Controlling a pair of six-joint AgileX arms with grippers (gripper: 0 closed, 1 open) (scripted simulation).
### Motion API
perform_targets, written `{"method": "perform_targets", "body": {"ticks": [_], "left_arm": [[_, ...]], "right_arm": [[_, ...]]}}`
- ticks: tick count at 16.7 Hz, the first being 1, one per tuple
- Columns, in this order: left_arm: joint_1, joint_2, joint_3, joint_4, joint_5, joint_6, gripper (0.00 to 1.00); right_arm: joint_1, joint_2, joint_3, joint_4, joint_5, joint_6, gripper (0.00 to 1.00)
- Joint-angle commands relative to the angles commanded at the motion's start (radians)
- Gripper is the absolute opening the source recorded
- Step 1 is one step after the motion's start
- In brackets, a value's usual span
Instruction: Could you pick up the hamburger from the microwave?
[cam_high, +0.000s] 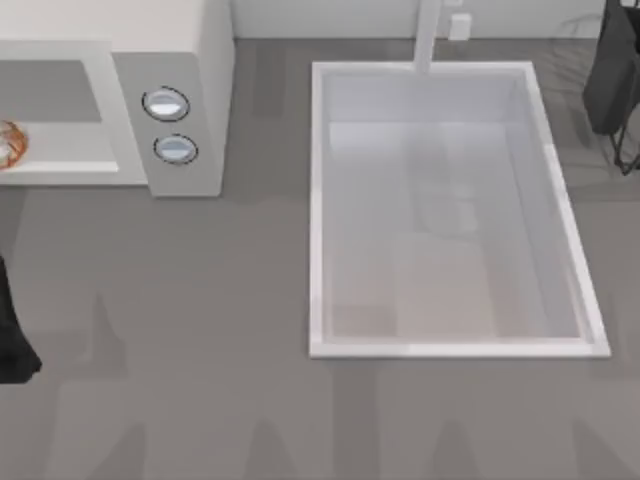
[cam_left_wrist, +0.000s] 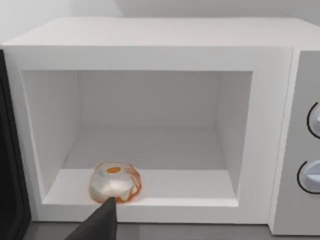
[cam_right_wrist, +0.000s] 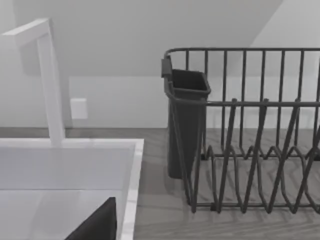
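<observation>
Our left pincer (cam_left_wrist: 102, 222) shows in the left wrist view as one dark finger tip just in front of the microwave (cam_left_wrist: 150, 45) opening; whether it is open or closed we cannot tell, and we see nothing held in it. The hamburger (cam_left_wrist: 115, 181) lies straight ahead of that tip, just inside the microwave, on the cavity floor near its front lip and toward the side away from the dials (cam_left_wrist: 312, 150). It is round, so no long axis matters for the approach. In the top view the hamburger (cam_high: 8, 145) sits at the microwave's left end, close to our left arm (cam_high: 12, 335), which we judge much the nearer. Our right pincer (cam_right_wrist: 97, 225) waits far from the microwave, by the sink (cam_high: 320, 200) and dish rack (cam_right_wrist: 240, 150). We count one hamburger, one microwave, two dials.
</observation>
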Motion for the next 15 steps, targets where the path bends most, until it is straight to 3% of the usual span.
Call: {"method": "perform_targets", "body": {"ticks": [8, 15], "left_arm": [[0.007, 0.030, 0.013, 0.019, 0.004, 0.003, 1.00], [0.078, 0.459, 0.177, 0.251, 0.057, 0.033, 1.00]], "right_arm": [[0.000, 0.000, 0.000, 0.000, 0.000, 0.000, 1.00], [0.000, 0.000, 0.000, 0.000, 0.000, 0.000, 1.00]]}}
